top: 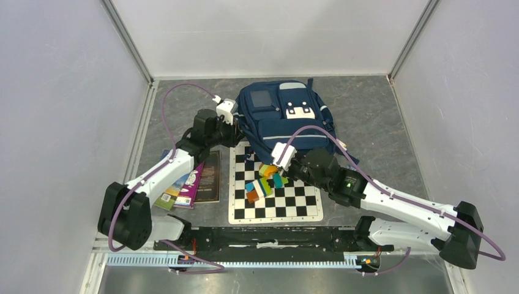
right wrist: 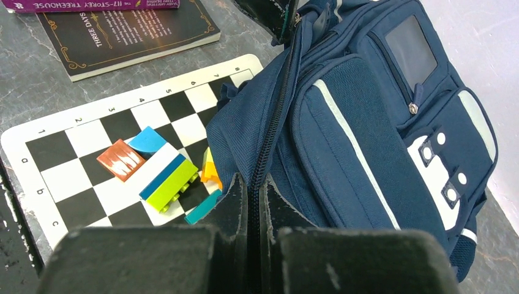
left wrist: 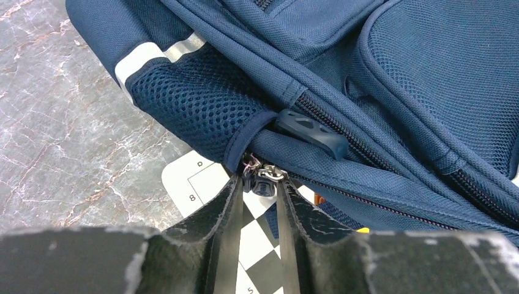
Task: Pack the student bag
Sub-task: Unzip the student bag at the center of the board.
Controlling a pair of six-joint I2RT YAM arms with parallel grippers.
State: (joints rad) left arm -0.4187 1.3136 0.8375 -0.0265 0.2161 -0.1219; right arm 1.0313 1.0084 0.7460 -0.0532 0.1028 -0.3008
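Student bag (top: 287, 116) between both outstretched arms (top: 165, 171)

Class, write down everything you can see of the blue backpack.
The student bag is navy woven fabric with pale grey stripes, a mesh side pocket, zipped front pockets and a white studded patch. It lies front-up on the grey table, its near edge over the chessboard, by toy blocks. The right gripper pinches its zipped edge; the left gripper flanks a zip slider with its fingertips.
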